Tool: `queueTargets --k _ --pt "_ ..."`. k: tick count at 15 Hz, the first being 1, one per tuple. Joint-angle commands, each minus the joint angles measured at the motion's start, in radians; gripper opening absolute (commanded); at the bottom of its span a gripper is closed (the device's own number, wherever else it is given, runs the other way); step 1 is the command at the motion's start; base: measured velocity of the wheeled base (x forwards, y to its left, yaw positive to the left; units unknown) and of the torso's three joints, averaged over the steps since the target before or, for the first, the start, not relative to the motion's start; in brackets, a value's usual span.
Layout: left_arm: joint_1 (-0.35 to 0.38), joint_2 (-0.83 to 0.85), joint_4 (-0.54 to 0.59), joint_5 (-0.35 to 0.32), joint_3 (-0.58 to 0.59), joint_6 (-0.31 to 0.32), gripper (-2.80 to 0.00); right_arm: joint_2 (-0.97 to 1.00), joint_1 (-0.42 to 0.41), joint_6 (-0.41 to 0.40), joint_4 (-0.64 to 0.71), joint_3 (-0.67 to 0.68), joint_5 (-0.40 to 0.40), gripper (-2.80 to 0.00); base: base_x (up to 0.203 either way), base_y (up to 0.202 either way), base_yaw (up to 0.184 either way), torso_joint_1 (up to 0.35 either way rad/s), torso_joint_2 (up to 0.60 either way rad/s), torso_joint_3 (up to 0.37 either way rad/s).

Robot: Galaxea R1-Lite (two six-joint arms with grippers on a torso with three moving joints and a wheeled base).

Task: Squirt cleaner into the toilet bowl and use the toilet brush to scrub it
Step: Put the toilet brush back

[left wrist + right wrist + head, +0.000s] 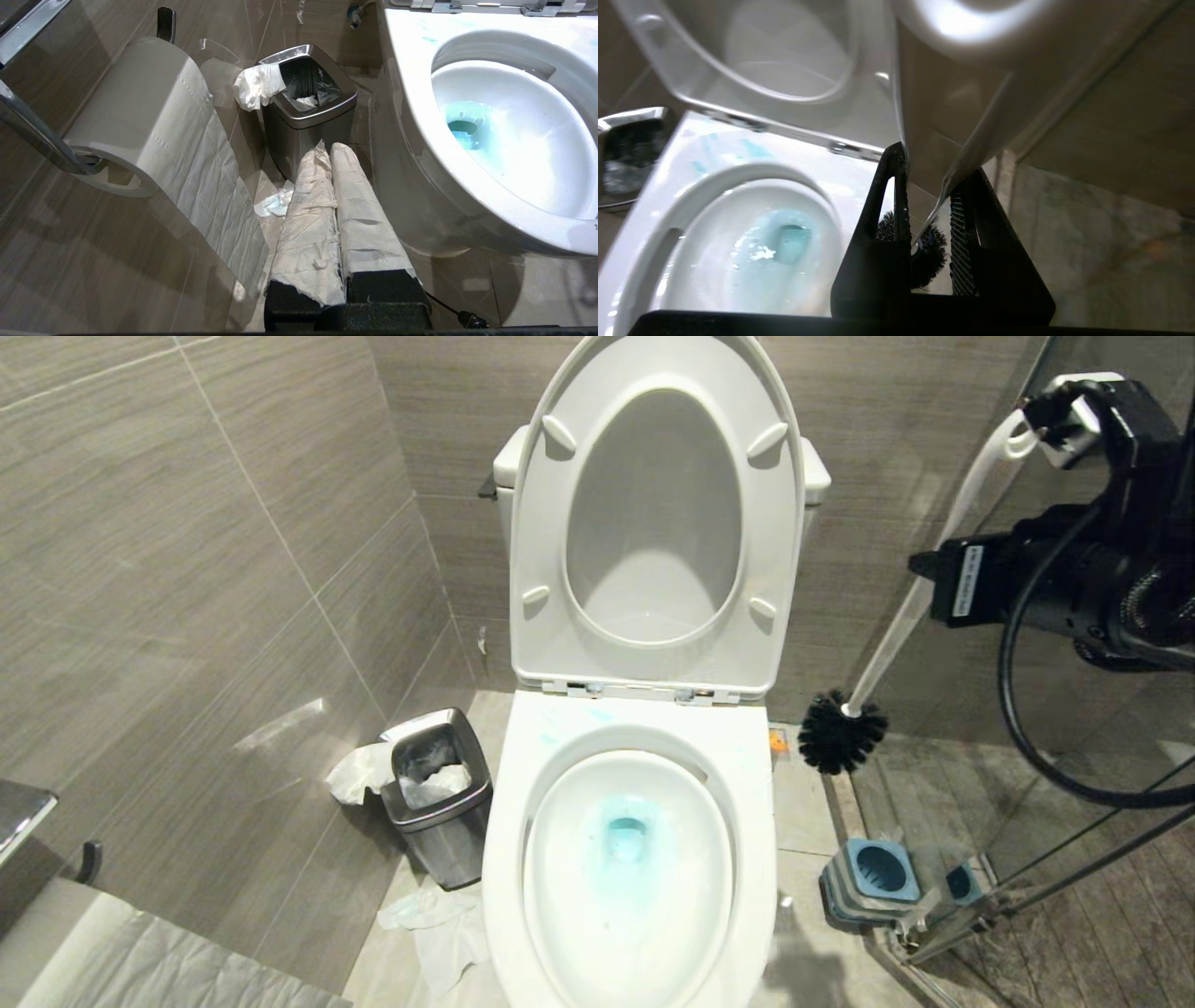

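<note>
Two grippers are yours to watch, and only one is working. Nearest you, the left gripper (pixel 332 149) hangs low beside the toilet bowl (pixel 406 93), its paper-wrapped fingers (pixel 313 210) pressed together and empty, pointing toward the steel waste bin (pixel 306 112); a toilet paper roll (pixel 140 107) hangs on the wall next to it.

The right gripper (pixel 927 186) is up at the right side of the bowl, its two black fingers (pixel 889 200) narrowed onto the pale stick of the toilet brush (pixel 920 588). In the right wrist view you see the stick running between the ribbed pads, so the grip is around the middle of the handle.

Your brush is clear of its blue-topped holder (pixel 873 877), which stands on the floor at the bowl's right front corner. Its long axis slants: knob end high above the gripper, dark bristle head (pixel 842 733) low, hanging in the air just beside the rim's right rear corner, outside the basin.

Inside the bowl, cleaner (pixel 627 831) tints the water turquoise, with faint streaks on the rim's back edge.

Farther back, seat and lid (pixel 653 513) stand upright. A white label on the right arm carries writing too small to read.
</note>
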Motion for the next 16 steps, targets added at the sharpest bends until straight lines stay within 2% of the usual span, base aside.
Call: queueTargets --k 1,7,9,12,16 --pt "0.001 0.000 0.000 0.000 0.002 0.000 -2.80 -0.063 -0.116 -0.007 0.000 0.052 0.036 -2.80 0.000 0.000 0.000 0.000 0.00 0.000" --pt "0.001 0.000 0.000 0.000 0.002 0.000 -2.80 -0.092 -0.334 -0.002 -0.013 0.196 0.123 -2.80 0.000 0.000 0.000 0.000 0.00 0.000" --pt "0.001 0.000 0.000 0.000 0.002 0.000 -2.80 -0.085 -0.401 -0.001 -0.070 0.265 0.154 -2.80 0.000 0.000 0.000 0.000 0.00 0.000" --pt "0.001 0.000 0.000 0.000 0.002 0.000 -2.80 -0.032 -0.436 -0.002 -0.247 0.393 0.164 -2.80 0.000 0.000 0.000 0.000 0.00 0.000" --pt "0.001 0.000 0.000 0.000 0.002 0.000 -2.80 0.060 -0.445 -0.002 -0.417 0.490 0.164 -2.80 0.000 0.000 0.000 0.000 0.00 0.000"
